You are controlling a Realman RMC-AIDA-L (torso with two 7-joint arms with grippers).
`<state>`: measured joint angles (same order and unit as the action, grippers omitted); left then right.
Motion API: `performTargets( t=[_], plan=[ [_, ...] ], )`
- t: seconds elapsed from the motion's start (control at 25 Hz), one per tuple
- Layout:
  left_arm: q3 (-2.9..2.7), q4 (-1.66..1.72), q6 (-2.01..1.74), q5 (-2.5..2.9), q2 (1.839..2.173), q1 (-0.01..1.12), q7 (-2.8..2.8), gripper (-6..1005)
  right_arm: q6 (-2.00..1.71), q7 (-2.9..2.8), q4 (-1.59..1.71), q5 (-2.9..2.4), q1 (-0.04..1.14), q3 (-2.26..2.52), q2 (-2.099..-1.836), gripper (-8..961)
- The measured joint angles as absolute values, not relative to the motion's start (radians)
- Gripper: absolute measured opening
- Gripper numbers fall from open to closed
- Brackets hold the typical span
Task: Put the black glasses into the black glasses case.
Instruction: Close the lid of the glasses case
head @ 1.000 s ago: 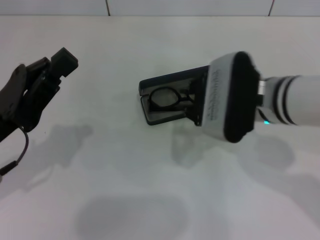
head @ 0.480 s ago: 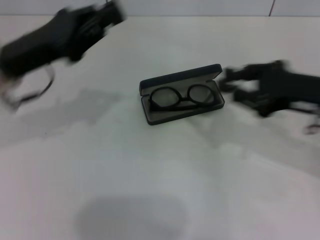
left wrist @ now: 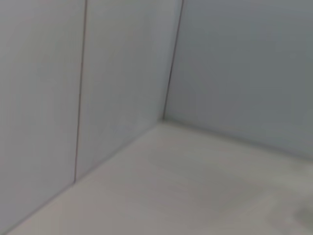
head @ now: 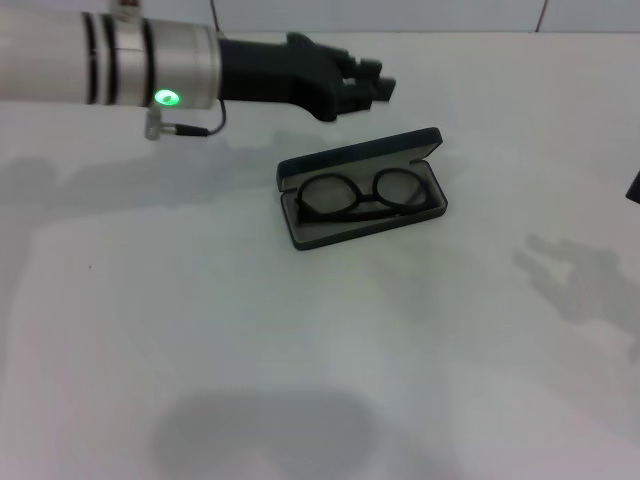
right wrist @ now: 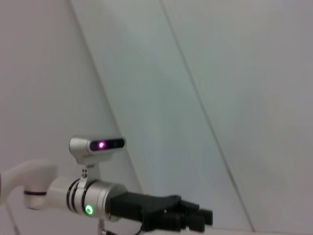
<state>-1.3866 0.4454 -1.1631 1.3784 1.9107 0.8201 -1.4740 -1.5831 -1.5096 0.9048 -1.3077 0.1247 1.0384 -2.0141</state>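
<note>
The black glasses case (head: pixel 352 159) lies open near the middle of the white table, its lid tilted up at the back. The black glasses (head: pixel 361 196) lie folded inside on the grey lining. My left arm reaches in from the left along the far side. Its gripper (head: pixel 372 88) hovers just behind and left of the case, fingers together and empty. It also shows in the right wrist view (right wrist: pixel 195 220). Only a black sliver of my right gripper (head: pixel 635 186) shows at the right edge, well away from the case.
The white table (head: pixel 300 350) carries nothing else in view. A tiled wall (head: pixel 400 15) runs along its far edge. The left wrist view shows only the wall corner and bare tabletop (left wrist: pixel 186 186).
My right arm has pulled back from over the case to the right edge. My left arm has swung from the left side to just behind the case. The glasses stay in the case.
</note>
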Motion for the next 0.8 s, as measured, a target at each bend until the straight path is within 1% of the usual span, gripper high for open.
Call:
performTargets(
  t=[0.12, 0.2, 0.28, 0.8],
  plan=[
    [-1.387, 0.449, -1.103, 1.481, 1.938, 0.847, -1.509, 260, -1.586, -1.488, 0.860, -1.307, 0.132, 1.027, -2.014, 267],
    [-1.387, 0.449, -1.078, 1.523, 1.951, 0.855, -1.528, 215, -1.582, -1.479, 0.843, -1.306, 0.140, 1.026, -2.014, 268],
    [-1.387, 0.450, -1.061, 1.548, 1.957, 0.859, -1.539, 216, -1.582, -1.477, 0.840, -1.306, 0.143, 1.025, -2.014, 268],
    [-1.387, 0.420, -1.017, 1.578, 1.963, 0.853, -1.559, 222, -1.581, -1.458, 0.773, -1.313, 0.200, 1.023, -2.014, 268]
  ],
)
